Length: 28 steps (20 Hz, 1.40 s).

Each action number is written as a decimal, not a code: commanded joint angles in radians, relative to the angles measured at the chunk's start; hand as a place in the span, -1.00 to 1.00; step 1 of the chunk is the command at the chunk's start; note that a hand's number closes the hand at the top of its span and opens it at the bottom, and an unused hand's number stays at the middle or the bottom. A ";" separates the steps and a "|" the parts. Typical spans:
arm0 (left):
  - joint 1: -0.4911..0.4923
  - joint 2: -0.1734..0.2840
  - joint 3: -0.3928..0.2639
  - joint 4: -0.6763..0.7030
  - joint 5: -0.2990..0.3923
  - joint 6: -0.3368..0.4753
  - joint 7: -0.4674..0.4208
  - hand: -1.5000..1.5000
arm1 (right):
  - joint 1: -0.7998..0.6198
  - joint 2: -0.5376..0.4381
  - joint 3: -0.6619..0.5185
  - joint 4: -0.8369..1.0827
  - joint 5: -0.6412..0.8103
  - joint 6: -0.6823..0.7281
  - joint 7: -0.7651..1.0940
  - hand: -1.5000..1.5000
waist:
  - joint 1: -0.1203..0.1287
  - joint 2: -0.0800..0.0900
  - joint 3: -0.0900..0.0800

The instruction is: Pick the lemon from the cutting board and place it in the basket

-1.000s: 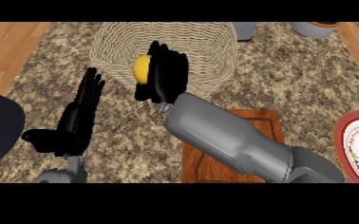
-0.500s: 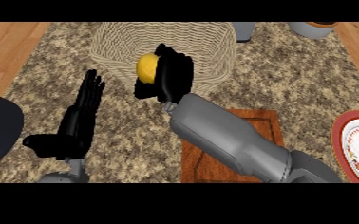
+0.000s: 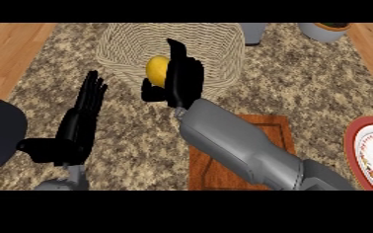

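Over the near rim of the wicker basket (image 3: pixel 124 39), at the worktop's far edge, the right hand (image 3: pixel 180 79) has carried the lemon (image 3: pixel 157 69) a little further in than a moment ago, fingers uncurling from it. It hangs above the basket's hollow, where nothing else shows. Behind the forearm lies the wooden cutting board (image 3: pixel 280 128). Near the left edge, the left hand (image 3: pixel 79 123) rests, fingers straight.

Right hand (image 3: pixel 182 79) releasing lemon (image 3: pixel 157 69), over basket (image 3: pixel 218 44)
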<state>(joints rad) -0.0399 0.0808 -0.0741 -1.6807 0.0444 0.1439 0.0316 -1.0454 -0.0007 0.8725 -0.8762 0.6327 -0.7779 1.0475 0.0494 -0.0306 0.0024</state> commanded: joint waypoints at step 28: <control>0.041 0.013 0.074 0.007 0.015 0.007 -0.022 0.00 | 0.418 -0.166 -0.260 -0.726 0.505 0.018 0.206 -1.00 | -0.092 0.017 -0.002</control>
<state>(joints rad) 0.0234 0.0884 -0.0185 -1.6925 0.0522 0.1548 0.0146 -0.7532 -0.1299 0.6086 -1.3649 1.1189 -0.8266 1.1821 -0.0430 -0.0175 0.0003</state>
